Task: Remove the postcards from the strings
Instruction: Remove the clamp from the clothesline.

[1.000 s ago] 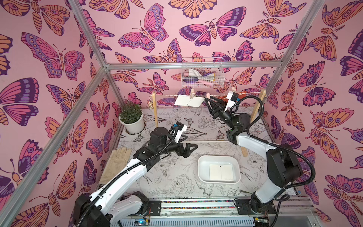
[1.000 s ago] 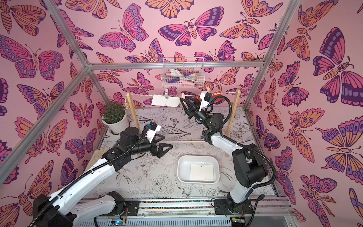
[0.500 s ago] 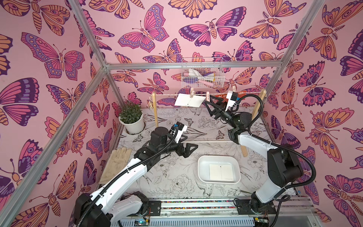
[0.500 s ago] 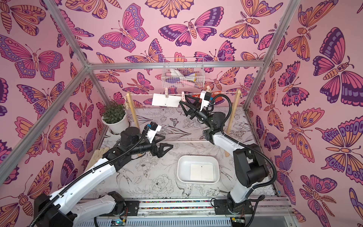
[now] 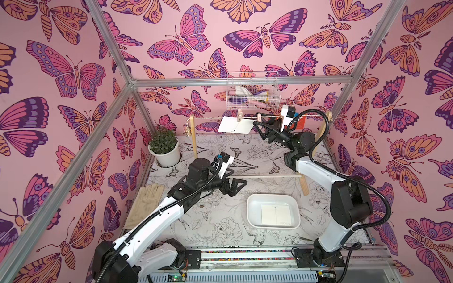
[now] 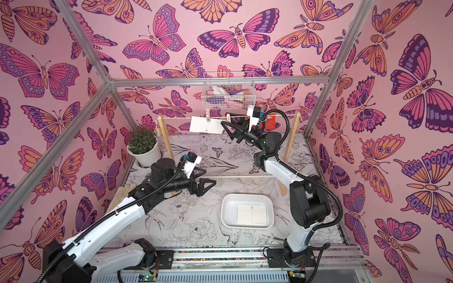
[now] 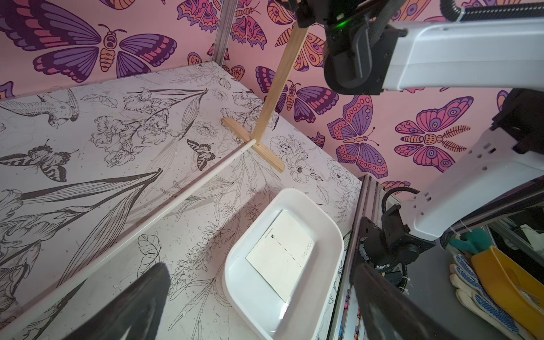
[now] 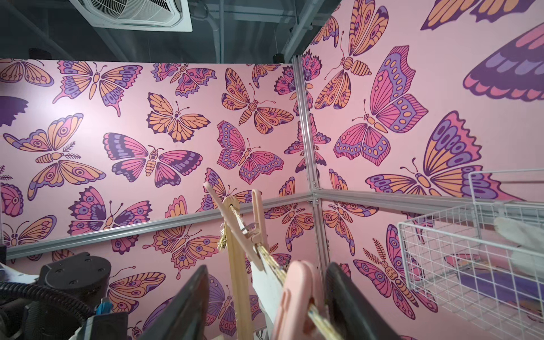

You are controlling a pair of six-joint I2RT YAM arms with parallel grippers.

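Room: butterfly-papered booth over a floral-print table (image 5: 208, 220); I place everything off the wooden rack (image 5: 193, 141).
Strings: one twine (image 5: 210, 119) runs across the rack's top, post to post.
Postcards: the white postcard (image 5: 234, 125) hangs near the rack's middle. The red postcard (image 5: 301, 122) hangs toward its right post, partly behind my arm. The third postcard (image 5: 275, 215) lies in the tray (image 5: 250, 210) in front of the rack.
Clothespin: a pink clothespin (image 8: 297, 297) sits on the twine at the white postcard's corner; I cannot tell whether it bites the card.
Right gripper (image 5: 259, 129): jaws apart, straddling that clothespin at the rack's top.
Change: in the last second it barely moved, but its jaws widened.
Meaning: I judge one card done and two left; next comes a squeeze on this clothespin.
Left gripper (image 5: 236, 188): spread wide, empty, well above the table in front of the rack.
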